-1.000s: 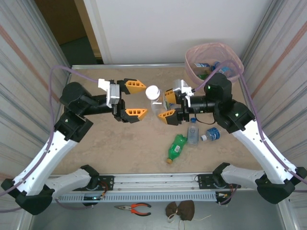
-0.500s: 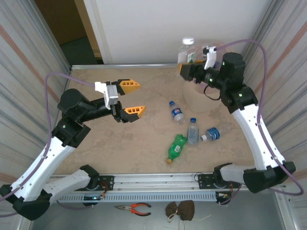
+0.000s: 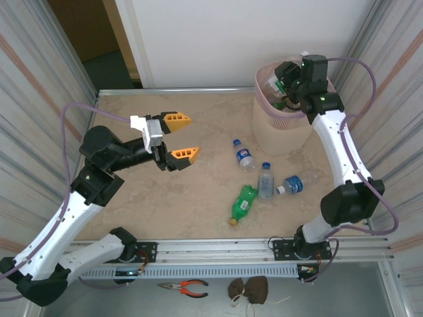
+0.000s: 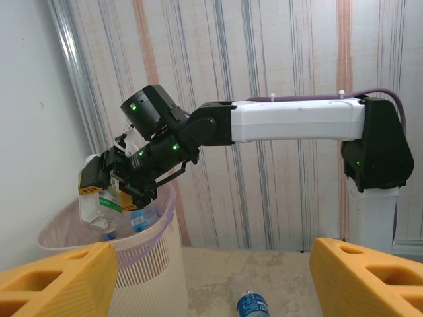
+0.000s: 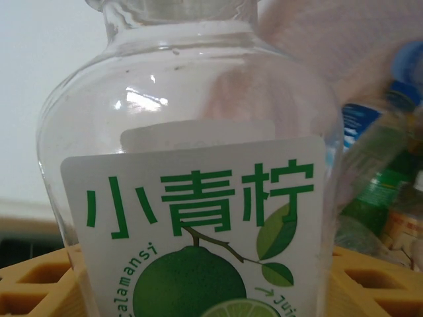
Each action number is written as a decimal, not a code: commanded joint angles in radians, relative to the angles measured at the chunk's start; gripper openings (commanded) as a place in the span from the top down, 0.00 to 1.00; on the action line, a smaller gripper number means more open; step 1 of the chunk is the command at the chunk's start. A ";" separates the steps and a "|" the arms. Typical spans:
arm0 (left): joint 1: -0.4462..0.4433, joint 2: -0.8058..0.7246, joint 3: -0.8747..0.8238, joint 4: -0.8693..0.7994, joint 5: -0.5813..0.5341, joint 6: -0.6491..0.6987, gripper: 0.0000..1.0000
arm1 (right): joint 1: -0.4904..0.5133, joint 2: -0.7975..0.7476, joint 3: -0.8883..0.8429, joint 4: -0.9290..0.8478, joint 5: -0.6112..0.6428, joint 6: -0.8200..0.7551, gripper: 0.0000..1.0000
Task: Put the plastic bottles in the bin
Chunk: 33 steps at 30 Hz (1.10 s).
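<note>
Now my right hand point(image 4: 99, 191) grips the lime-labelled bottle point(image 5: 192, 218) over the bin point(image 3: 284, 135) at one o'clock; next move, I judge: open and drop it. My left hand point(image 3: 193, 136) hangs wide open, empty, at nine o'clock. Four bottles point(image 3: 265, 179) wait on the desk point(image 3: 165, 191).

The right gripper point(image 3: 280, 82) reaches over the far-right bin point(image 3: 281, 135), holding a clear bottle point(image 3: 271, 86) with a green label just above the pink liner point(image 3: 262, 99). The left gripper point(image 3: 192, 137), its orange fingers spread, hovers over the table point(image 3: 132, 211) left of centre. Right of centre lie two blue-labelled bottles point(image 3: 244, 154) point(image 3: 295, 182), a clear blue-capped bottle point(image 3: 265, 181) and a green bottle point(image 3: 242, 203). Red-handled pliers point(image 3: 185, 286) rest on the near ledge.
</note>
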 commanded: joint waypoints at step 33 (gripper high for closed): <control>-0.002 0.018 -0.107 -0.028 -0.106 -0.066 0.26 | -0.009 0.408 0.546 -0.515 0.234 0.495 0.25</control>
